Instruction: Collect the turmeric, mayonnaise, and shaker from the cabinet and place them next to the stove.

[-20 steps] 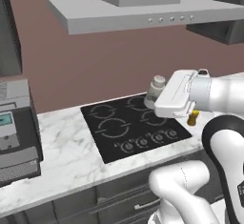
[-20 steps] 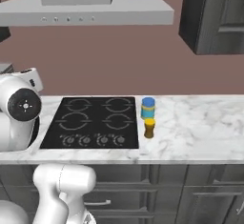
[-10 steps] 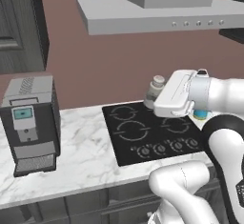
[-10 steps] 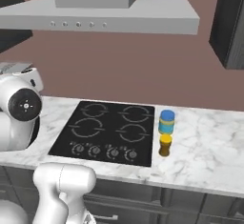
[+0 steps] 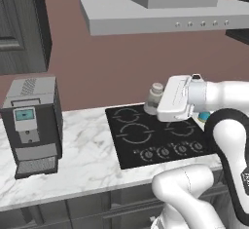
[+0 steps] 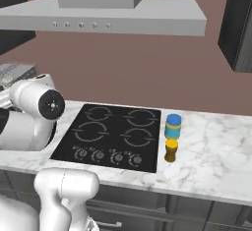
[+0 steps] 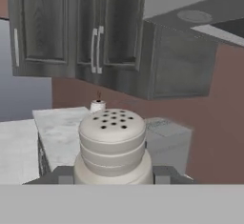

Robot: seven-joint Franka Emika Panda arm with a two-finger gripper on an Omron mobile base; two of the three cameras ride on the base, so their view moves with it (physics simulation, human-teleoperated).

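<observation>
- While the arm reaches across the left base view, the gripper [image 5: 151,107] holds one shaker [image 5: 154,98] above the back edge of the stove [image 5: 151,135]; fingers closed on the shaker's base.
- Hand view: shaker [image 7: 112,146] seen close up, pale, rounded cap with small holes on top, seated between the two finger tips [image 7: 62,174].
- Stove: one flat black cooktop [image 6: 110,135], four ring-marked burners, four round knobs along its front.
- Jars on the marble counter [image 6: 211,156]: two, both just right of the stove.
- One mayonnaise [image 6: 173,126], blue lid, stands behind; one turmeric [image 6: 171,150], yellow lid, amber body, stands in front, just beside it. Whether the two touch, cannot tell.
- Left base view: a sliver of the mayonnaise's teal lower body shows past the arm.
- One grey coffee machine [image 5: 32,118] on the counter, well left of the stove.
- One range hood [image 5: 165,9] above the stove.
- Hand view: dark wood-grain cabinet [image 7: 71,27] doors, three pale bar handles counted, doors closed.
</observation>
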